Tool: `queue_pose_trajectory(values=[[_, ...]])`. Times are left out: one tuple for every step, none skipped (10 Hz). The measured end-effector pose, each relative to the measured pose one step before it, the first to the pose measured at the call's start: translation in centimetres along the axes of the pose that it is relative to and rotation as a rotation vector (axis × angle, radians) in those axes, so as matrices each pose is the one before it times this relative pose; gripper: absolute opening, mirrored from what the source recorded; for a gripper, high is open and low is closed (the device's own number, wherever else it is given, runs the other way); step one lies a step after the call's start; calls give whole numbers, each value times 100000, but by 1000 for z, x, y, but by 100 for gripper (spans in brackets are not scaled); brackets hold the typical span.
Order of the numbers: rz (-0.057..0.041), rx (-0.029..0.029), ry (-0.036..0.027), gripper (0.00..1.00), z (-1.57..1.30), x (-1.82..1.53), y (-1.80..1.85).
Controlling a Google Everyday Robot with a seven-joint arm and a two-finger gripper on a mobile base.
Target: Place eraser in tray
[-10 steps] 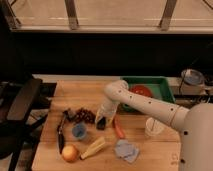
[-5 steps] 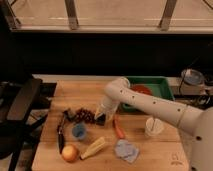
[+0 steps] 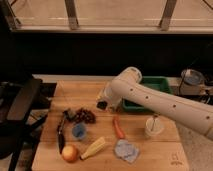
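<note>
My gripper (image 3: 102, 104) hangs at the end of the white arm, over the middle of the wooden table and just left of the tray. It is shut on a small black piece, the eraser (image 3: 102, 106), and holds it well above the tabletop. The dark green tray (image 3: 156, 82) lies at the back right of the table. The arm crosses in front of it and hides most of its inside.
An orange carrot (image 3: 118, 127), a dark red grape cluster (image 3: 86, 116), a light blue block (image 3: 78, 131), a black-handled tool (image 3: 61, 132), a round onion (image 3: 70, 152), a yellow corn piece (image 3: 95, 147), a blue-grey cloth (image 3: 126, 150) and a clear cup (image 3: 154, 126) lie on the table.
The gripper has risen from the tabletop with the black piece in it and shifted slightly right. The arm's elbow has swung up in front of the tray.
</note>
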Motion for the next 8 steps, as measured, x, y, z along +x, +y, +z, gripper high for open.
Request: queue_pose_trajectory(values=[[5637,-59,8138,0,-1847,1652,545],[3775,-796,3057,0,-843,916,735],[6697,-2455,3890,0,-977,1580,1830],[7077,-2914,2469,0,-505,1483,1987],[7942,-2946,1626,0,-308,1626,2016],[7771,-2522,-77,0,17,1469,1819],[10006,-2634,-268,0,157,2118,2288],[6355,-1423,-54,0,216,1604,1458]])
